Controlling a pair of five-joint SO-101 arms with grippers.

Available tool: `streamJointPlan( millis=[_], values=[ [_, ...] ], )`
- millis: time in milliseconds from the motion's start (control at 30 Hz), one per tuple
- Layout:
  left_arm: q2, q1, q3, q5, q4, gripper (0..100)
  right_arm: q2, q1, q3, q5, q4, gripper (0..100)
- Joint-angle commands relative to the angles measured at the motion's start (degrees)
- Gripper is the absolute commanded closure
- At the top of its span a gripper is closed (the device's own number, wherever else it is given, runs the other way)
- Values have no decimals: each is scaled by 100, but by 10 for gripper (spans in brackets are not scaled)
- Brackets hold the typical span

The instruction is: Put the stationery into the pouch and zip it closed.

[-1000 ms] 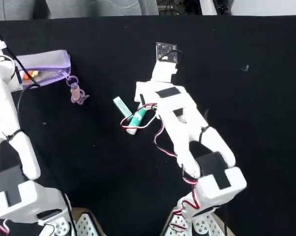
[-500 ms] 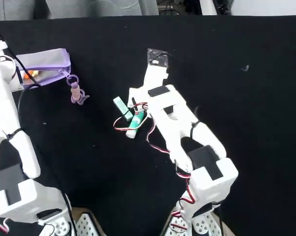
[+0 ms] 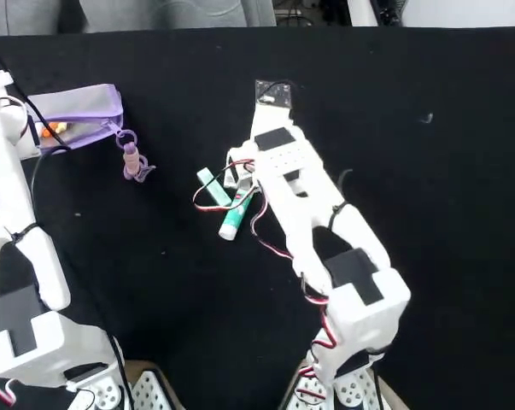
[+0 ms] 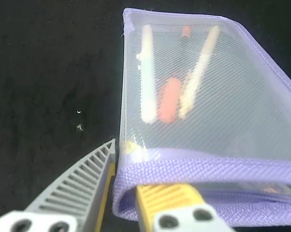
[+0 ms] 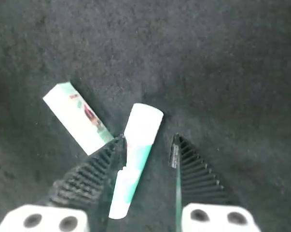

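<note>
My left gripper (image 4: 127, 180) is clamped on the edge of the pouch (image 4: 203, 96) at the far left side of the table (image 3: 428, 213), I think to steady it. My right gripper (image 5: 148, 141) is spread open around the teal pen (image 5: 135, 159), ready to grasp it.

I've got the right gripper (image 5: 147, 142) spread around a white-and-teal tube (image 5: 134, 154), flat white-and-green eraser (image 5: 76, 117) just beside it.

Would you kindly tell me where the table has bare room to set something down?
Bare cloth lies right of the right arm and between the left arm and the tube. Crowded around the tube, mint block and right gripper.
</note>
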Motion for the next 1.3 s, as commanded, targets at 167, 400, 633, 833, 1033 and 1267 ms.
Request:
streamJointPlan(
  millis=[167, 400, 633, 833, 1033, 1267],
  values=[
    [-26, -57, -277, -18, -35, 971, 963, -334, -813, -26, 0, 849],
    [-44, -40, -259, -9, -26, 971, 1692, -316, -1974, -18, 1099, 904],
    [-53, 198, -224, 0, 18, 971, 1859, -299, -2308, 457, 1319, 987],
    [-62, 752, -699, 9, 835, 971, 1420, -255, -2255, 510, 1354, 988],
    [-62, 1341, -1130, 9, 1600, 971, 541, 334, -2255, 510, 1732, 988],
    [-62, 1692, -1754, 9, 2171, 971, -462, 730, -2255, 519, 1714, 988]
  ],
)
